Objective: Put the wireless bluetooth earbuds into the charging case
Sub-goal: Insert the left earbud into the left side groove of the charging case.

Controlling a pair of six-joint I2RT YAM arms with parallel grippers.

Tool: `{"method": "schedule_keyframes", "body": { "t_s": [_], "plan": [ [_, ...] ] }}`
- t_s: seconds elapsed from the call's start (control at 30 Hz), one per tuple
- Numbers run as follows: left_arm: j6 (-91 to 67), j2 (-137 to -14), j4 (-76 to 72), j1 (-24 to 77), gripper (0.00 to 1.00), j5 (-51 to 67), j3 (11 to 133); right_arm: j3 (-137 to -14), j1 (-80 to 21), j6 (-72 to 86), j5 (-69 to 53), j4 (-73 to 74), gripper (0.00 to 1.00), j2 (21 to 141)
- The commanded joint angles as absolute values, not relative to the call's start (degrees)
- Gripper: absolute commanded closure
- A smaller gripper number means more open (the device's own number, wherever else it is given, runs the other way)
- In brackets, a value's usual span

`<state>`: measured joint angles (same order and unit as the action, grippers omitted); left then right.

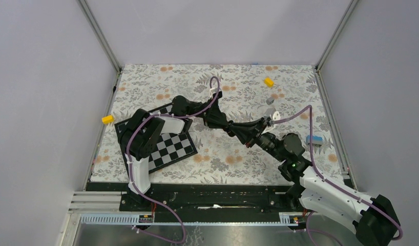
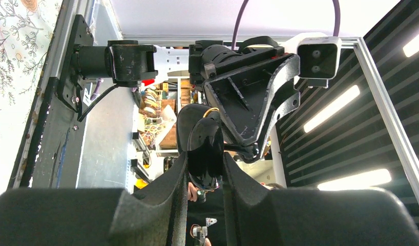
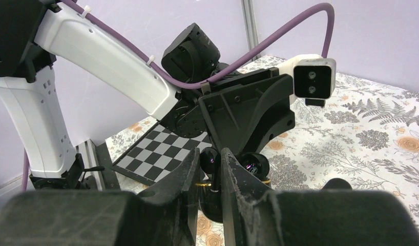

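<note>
Both arms meet above the middle of the table. My left gripper [image 1: 227, 124] [image 2: 206, 163] is shut on the charging case [image 2: 203, 143], a glossy black shell with a thin gold rim, held between its pads. Facing it, my right gripper [image 1: 260, 139] [image 3: 210, 154] is shut on one black earbud [image 3: 208, 160], stem pointing down into the open case [image 3: 213, 207]. A second earbud [image 3: 254, 165] sits in the case just to the right of the held one. In the top view the case and earbuds are hidden between the two grippers.
A black-and-white checkerboard [image 1: 169, 146] lies under the left arm. Yellow blocks rest at the left edge [image 1: 108, 119] and far right [image 1: 269, 82], a blue block [image 1: 313, 140] at the right, and a small grey piece [image 1: 270, 101] behind the grippers. Walls enclose three sides.
</note>
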<state>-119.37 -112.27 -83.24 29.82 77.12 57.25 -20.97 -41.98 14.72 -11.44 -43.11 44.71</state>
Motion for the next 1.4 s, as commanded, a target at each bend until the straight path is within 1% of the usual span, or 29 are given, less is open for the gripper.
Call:
{"method": "schedule_keyframes", "body": {
  "t_s": [0.0,0.27,0.6,0.93,1.37],
  "plan": [
    [-138.65,-111.76,-91.27,29.88,1.00,77.83,56.95,-24.30,-41.73,12.07,-10.26,-44.13,0.96,46.85],
    [-138.63,-112.45,-91.24,29.80,1.00,77.64,56.97,-26.76,-41.70,11.21,-11.56,-44.88,0.96,49.52],
    [-138.66,-112.69,-91.23,29.27,1.00,77.61,56.98,-26.87,-41.73,13.75,-14.50,-45.53,0.96,49.97],
    [-138.31,-112.99,-91.23,28.56,1.00,77.81,56.43,-27.15,-41.77,13.59,-13.78,-45.09,0.96,48.69],
    [-138.59,-112.33,-91.23,28.35,1.00,77.54,56.33,-26.57,-41.76,14.03,-15.02,-47.02,0.96,52.49]
  ]
}}
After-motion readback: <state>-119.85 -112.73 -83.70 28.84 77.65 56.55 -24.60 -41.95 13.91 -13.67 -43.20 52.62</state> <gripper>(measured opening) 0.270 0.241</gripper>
